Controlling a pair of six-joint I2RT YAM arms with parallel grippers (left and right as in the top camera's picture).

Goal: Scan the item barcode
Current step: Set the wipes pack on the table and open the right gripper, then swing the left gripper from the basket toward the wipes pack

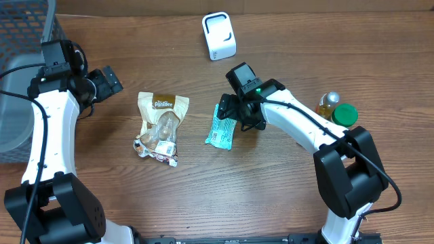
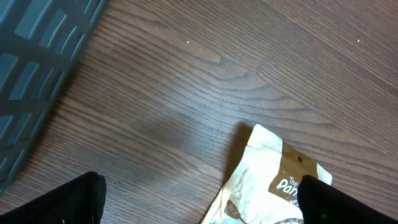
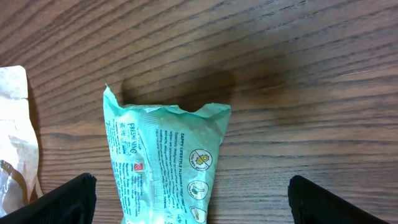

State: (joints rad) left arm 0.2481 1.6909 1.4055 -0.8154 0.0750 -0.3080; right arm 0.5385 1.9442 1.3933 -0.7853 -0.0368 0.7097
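Because the green packet [image 3: 165,162] lies flat on the counter [image 3: 298,56] between your right fingers [image 3: 62,202] with nothing pinching it, closing from here could go wrong in two ways. The thin film may crumple and slip out, or the tips may scrape the wood and catch only a corner. The brown snack bag [image 3: 12,143] sits just outside one finger, so a skewed approach might snag it. You cannot see the barcode, so a lift might show the wrong face to the white scanner [image 1: 219,36], well beyond the fingers. Your right fingers are spread wide, touching nothing. Your left fingers [image 2: 56,202] are equally spread and empty, the bag's top near one of them.
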